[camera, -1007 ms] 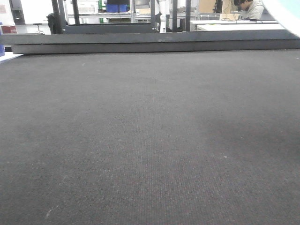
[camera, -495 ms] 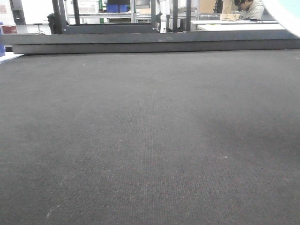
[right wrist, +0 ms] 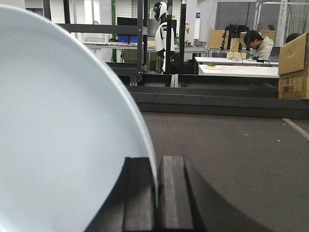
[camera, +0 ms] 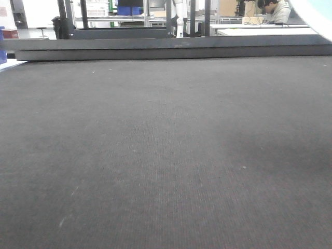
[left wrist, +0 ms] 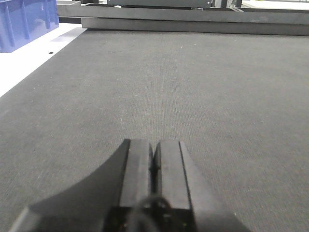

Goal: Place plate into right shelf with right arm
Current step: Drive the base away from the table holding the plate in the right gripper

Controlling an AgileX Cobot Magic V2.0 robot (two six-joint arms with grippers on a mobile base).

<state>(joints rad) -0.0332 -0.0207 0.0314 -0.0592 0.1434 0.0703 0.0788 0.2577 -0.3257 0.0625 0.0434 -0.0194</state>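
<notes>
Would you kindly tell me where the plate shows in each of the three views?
Front-facing: the plate is a pale sliver in the top right corner.
Left wrist: not in it.
Right wrist: fills the left half, rim pinched in the right gripper.
Shared landmark: the dark ledge beyond the mat.

Over the dark mat [camera: 166,155]: one plate [right wrist: 63,135], two grippers (left gripper [left wrist: 153,145], right gripper [right wrist: 157,162]). Beyond its far edge: one seated person [right wrist: 260,46] clearly seen, one humanoid figure [right wrist: 161,24]. Off its left edge: one blue bin [left wrist: 24,24].
</notes>
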